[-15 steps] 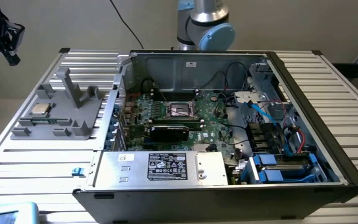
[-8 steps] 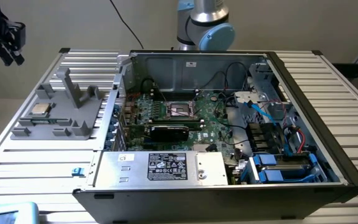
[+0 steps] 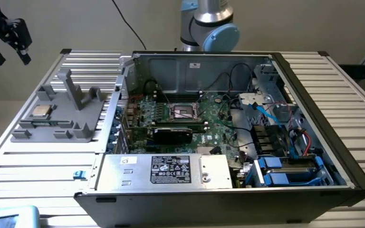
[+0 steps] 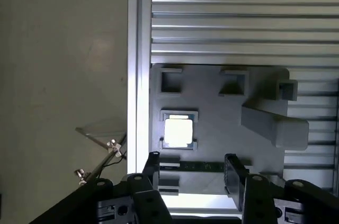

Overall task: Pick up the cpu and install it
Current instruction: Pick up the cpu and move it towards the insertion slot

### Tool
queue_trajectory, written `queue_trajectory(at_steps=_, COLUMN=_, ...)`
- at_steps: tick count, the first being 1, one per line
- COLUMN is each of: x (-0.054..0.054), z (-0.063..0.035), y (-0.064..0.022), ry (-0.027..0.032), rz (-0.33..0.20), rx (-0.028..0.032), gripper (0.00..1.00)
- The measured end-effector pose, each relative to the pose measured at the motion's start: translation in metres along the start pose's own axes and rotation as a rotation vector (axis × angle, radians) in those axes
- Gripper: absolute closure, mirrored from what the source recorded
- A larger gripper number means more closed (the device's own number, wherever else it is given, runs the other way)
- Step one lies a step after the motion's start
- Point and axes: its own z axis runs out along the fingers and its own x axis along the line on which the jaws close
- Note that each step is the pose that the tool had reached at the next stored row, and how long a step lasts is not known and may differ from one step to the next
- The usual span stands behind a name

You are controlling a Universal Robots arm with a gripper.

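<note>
Exterior view: slatted aluminium table (image 3: pixel 341 90) is carrying everything, and its grooves are probably serving to bolt hardware down so nothing is shifting. Open PC case (image 3: pixel 195 71) is lying on its side with the panel off, so the motherboard (image 3: pixel 224 126) is facing up and giving straight top-down access. Power supply (image 3: pixel 163 168) is sitting at the near end of the case, clear of the board. On the exterior view's left, just beside the case, a grey fixture (image 3: pixel 68 126) is resting on the table. It looks to be acting as a parts tray, its pockets keeping each part at a known pose.

Gripper (image 3: pixel 11 57) is hanging high toward the exterior view's left, well apart from both fixture and case. Wrist view: fingers (image 4: pixel 152 173) are standing wide apart with nothing between them, and the camera is looking down on the fixture.

Socket (image 3: pixel 184 112) is sitting mid-board inside its metal frame; the middle is looking bare, so I'm judging nothing is installed.

The cpu (image 3: pixel 41 110) is lying flat in a shallow fixture pocket, metal top up, presumably to be leaving its edges free for gripping. In the wrist view it is sitting beyond the fingertips, not between them.
</note>
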Motion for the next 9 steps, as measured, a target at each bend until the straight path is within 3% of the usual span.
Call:
queue_trajectory(at_steps=2, x=0.0, z=0.0003, y=0.0, ry=0.0, rz=0.0, rx=-0.0001, gripper=0.35)
queue_trajectory(at_steps=3, x=0.0, z=0.0013, y=0.0, ry=-0.0002, rz=0.0, rx=-0.0001, gripper=0.28)
queue_trajectory(at_steps=9, x=0.0, z=0.0113, y=-0.0016, ry=-0.0001, rz=0.0, rx=0.0, gripper=0.28)
